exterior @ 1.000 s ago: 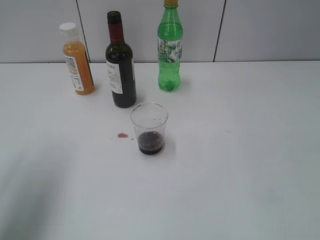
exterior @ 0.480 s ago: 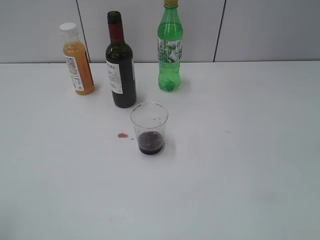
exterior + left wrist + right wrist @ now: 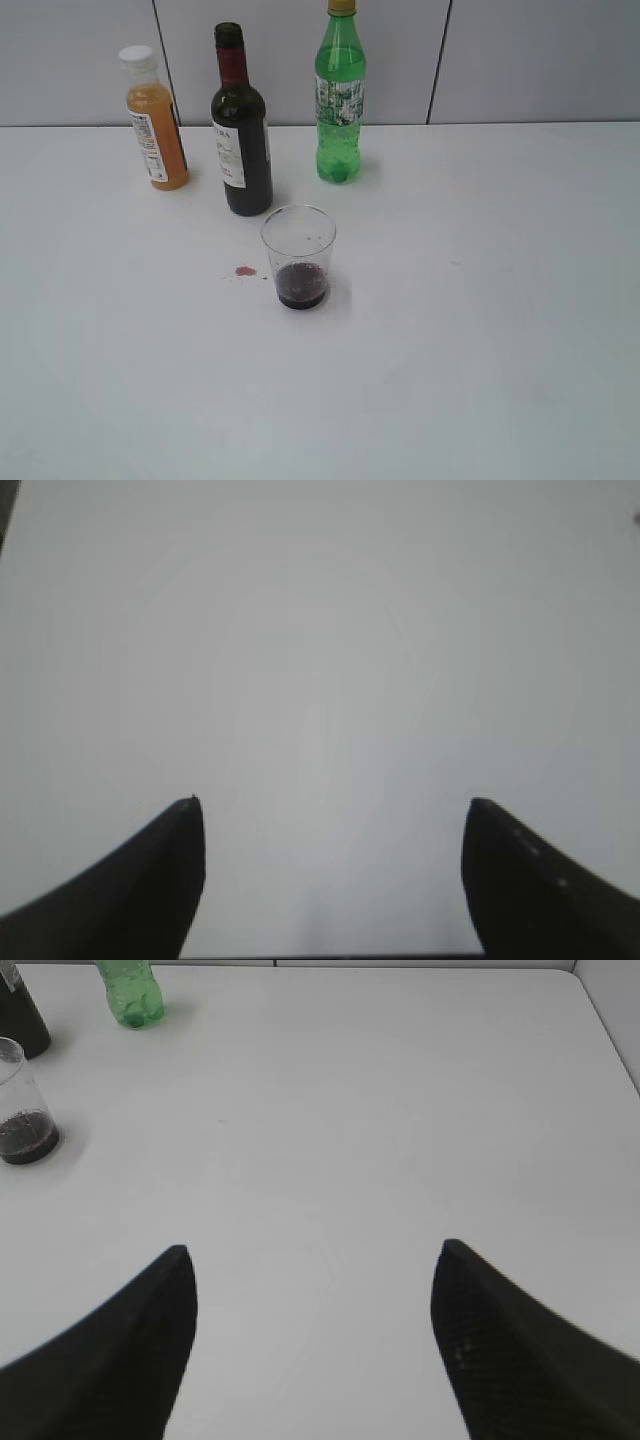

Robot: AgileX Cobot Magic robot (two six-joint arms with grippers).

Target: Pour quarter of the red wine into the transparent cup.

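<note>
The red wine bottle (image 3: 240,130), dark glass with a maroon foil neck and white label, stands upright and uncapped at the back of the white table (image 3: 480,330). The transparent cup (image 3: 298,256) stands in front of it with dark red wine in its bottom; it also shows at the left edge of the right wrist view (image 3: 22,1105). Neither gripper shows in the exterior view. My left gripper (image 3: 332,805) is open and empty over bare table. My right gripper (image 3: 312,1250) is open and empty, well to the right of the cup.
An orange juice bottle (image 3: 155,118) with a white cap stands left of the wine bottle. A green soda bottle (image 3: 340,95) stands to its right, also seen in the right wrist view (image 3: 130,992). A small red spill (image 3: 243,271) lies left of the cup.
A shadow at the table's lower left has faded away. The bottles and the cup have not moved.
</note>
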